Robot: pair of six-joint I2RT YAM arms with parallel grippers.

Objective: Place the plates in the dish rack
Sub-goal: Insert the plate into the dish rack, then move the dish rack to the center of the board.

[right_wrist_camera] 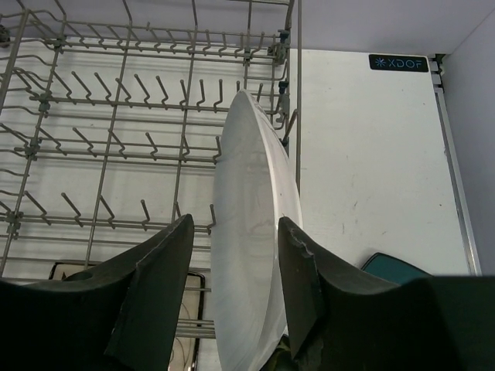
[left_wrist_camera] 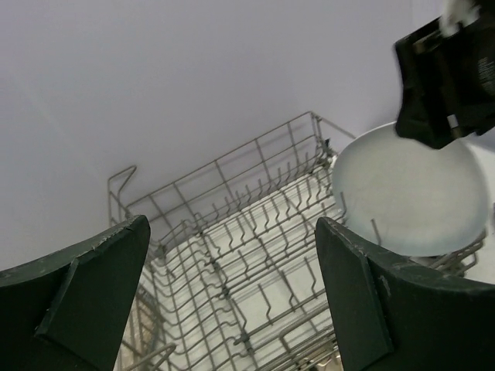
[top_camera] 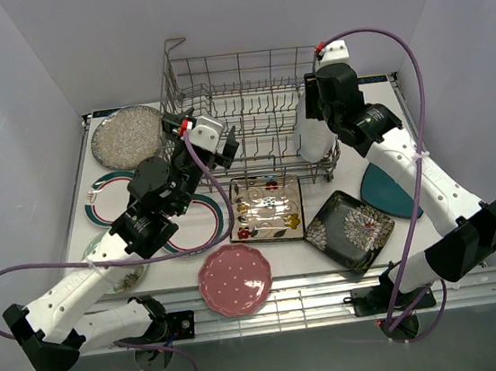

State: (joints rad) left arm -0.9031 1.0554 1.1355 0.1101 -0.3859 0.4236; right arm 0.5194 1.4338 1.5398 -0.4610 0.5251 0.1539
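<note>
Far left, speckled silver plate [top_camera: 126,134] and teal-rimmed white plate [top_camera: 105,201] flat on the table [right_wrist_camera: 371,154], not yet loaded. Next along, left tool [left_wrist_camera: 232,247] spread wide and empty, hovering at the near-left side of the dish rack [top_camera: 244,82], pointed over bare tines. In the middle foreground, pink scalloped plate [top_camera: 234,279], cream floral square plate [top_camera: 266,208] and black floral square plate [top_camera: 350,229] lying flat in front of the rack. Toward the right, white plate [right_wrist_camera: 251,201] standing on edge between tines at the rack's right end, right tool [right_wrist_camera: 234,228] straddling its rim, jaws parted with a gap showing on one side, not clamping. Main hazard, by judgement: a fingertip dragging the rim on the way up, tipping the plate sideways out of its slot or over the rack's right wall. Also possible: plate seated shallowly, leaning and sliding once left alone. Far right, teal plate [top_camera: 385,191] partly hidden by the right arm, at risk of a knock from the elbow
</note>
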